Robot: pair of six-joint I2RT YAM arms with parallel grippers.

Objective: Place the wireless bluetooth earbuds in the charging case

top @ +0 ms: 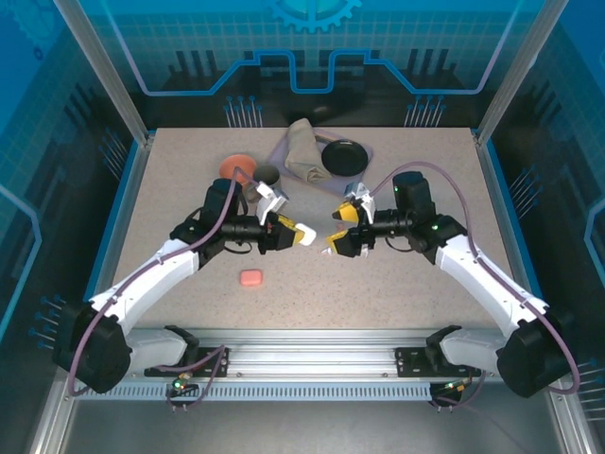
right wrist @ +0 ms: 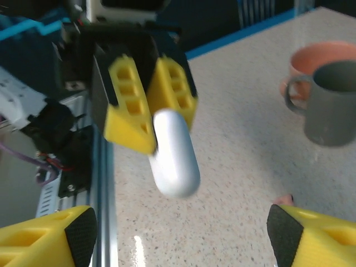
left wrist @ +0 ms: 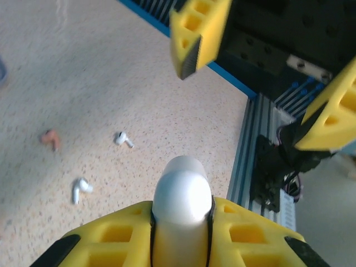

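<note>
Two robot arms faced each other over a speckled counter (top: pixel 406 284), the left tool (top: pixel 295 233) clamped on a white charging case (top: pixel 304 234).

The right tool (top: pixel 340 231) pointed at the case with its yellow fingers spread wide, holding nothing. In the left wrist view, one white earbud (left wrist: pixel 123 139), another white earbud (left wrist: pixel 80 189) and a salmon-pink earbud (left wrist: pixel 51 139) lay loose at the left of the frame, well apart from the held case. The case looked closed, so the step seemed to be presenting it. The next move likely called for lifting its lid before fetching an earbud. A salmon-pink case (top: pixel 250 277) lay lower left of centre. An orange cup (top: pixel 236 167), grey mug (top: pixel 267 175), cloth (top: pixel 302 151) and dark dish (top: pixel 343 156) stood at the top. Blue-lit panels in a metal frame enclosed the counter.
</note>
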